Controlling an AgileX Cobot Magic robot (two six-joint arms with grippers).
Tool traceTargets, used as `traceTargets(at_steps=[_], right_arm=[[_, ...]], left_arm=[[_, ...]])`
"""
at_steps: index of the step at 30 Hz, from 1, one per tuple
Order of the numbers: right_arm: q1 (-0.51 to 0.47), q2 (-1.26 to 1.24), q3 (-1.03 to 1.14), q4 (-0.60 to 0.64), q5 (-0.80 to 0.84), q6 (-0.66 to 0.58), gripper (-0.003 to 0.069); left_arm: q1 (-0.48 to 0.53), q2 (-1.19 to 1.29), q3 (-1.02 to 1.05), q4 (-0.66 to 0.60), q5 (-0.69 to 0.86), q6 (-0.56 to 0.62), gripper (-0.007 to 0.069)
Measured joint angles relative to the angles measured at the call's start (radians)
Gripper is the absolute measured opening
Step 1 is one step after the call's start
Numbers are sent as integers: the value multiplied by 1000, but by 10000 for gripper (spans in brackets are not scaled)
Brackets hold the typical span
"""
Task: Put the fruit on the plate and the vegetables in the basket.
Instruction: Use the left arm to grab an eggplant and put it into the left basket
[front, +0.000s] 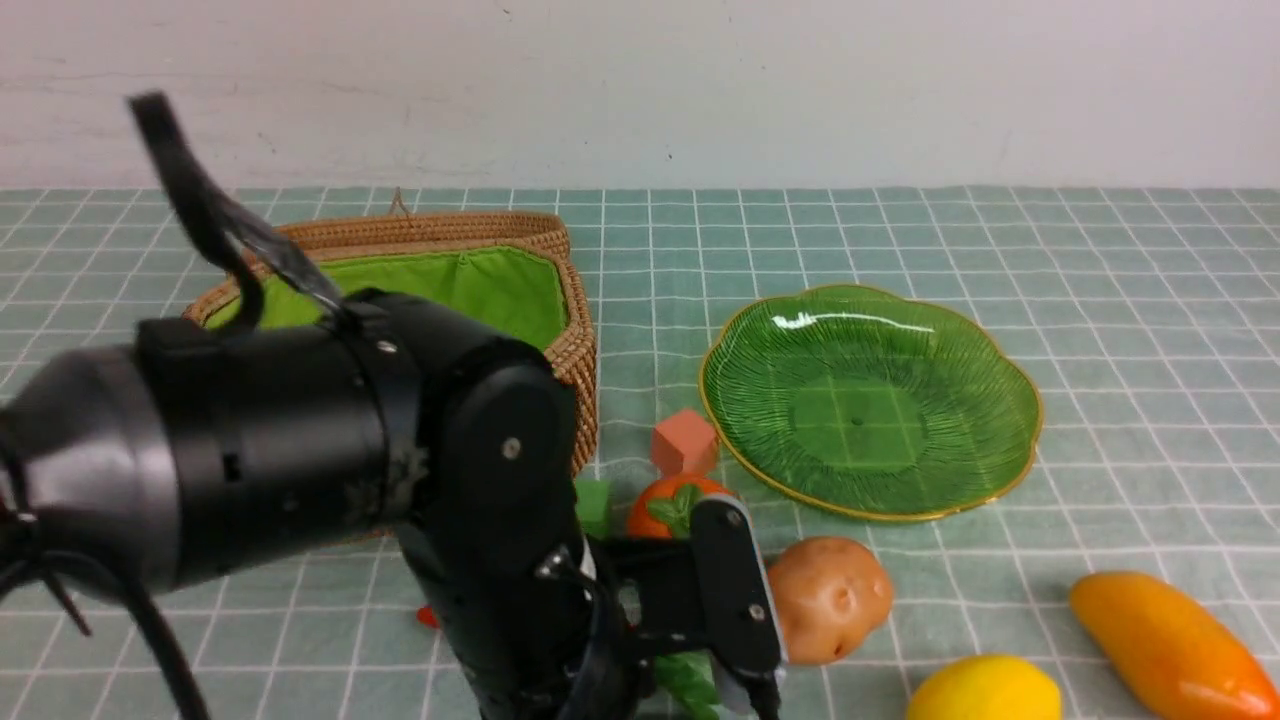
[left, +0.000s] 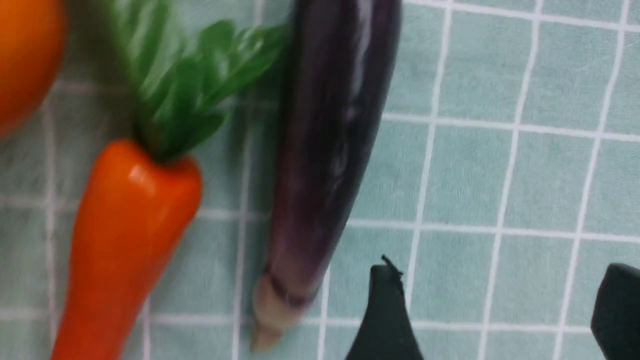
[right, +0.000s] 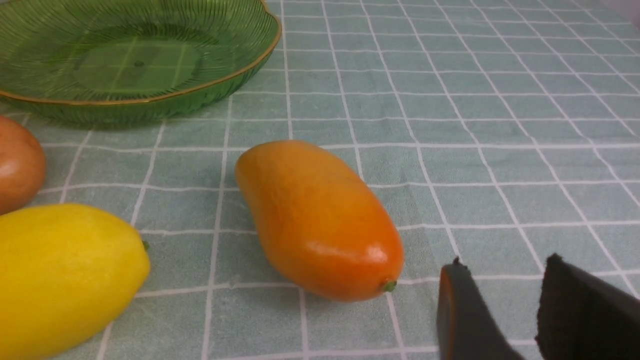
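Note:
My left gripper (left: 500, 295) is open over bare cloth, with nothing between its fingers (left: 385, 320). Beside it lie a dark purple eggplant (left: 325, 165) and a red-orange carrot (left: 125, 240) with green leaves. The left arm (front: 300, 450) fills the near left of the front view and hides both. A brown potato (front: 830, 598), a persimmon (front: 668, 505), a lemon (front: 985, 690) and a mango (front: 1170, 645) rest on the cloth in front of the green plate (front: 960, 340), which holds nothing. The wicker basket (front: 575, 340) sits at the back left. My right gripper (right: 505, 262) is open, close to the mango (right: 320, 220).
A salmon cube (front: 685, 440) and a green cube (front: 593, 505) sit between the basket and the plate. A white-gridded green cloth (front: 1100, 250) covers the table, and a white wall stands behind. The basket's lid is behind its far rim.

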Motion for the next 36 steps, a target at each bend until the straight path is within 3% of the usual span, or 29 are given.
traceTargets(at_steps=[10, 24, 29, 33, 36], right_arm=[[0, 0, 0, 0, 0, 0, 242], [0, 0, 0, 0, 0, 0, 242], [0, 0, 0, 0, 0, 0, 242], [0, 0, 0, 0, 0, 0, 242], [0, 0, 0, 0, 0, 0, 242]], left_arm=[[-84, 70, -5, 3, -227, 15, 572], [-48, 208, -6, 47, -284, -13, 570], [-47, 232, -6, 30, -267, -13, 517], [-47, 234, -6, 31, -227, -13, 371], [-47, 231, -6, 46, -206, -13, 363]])
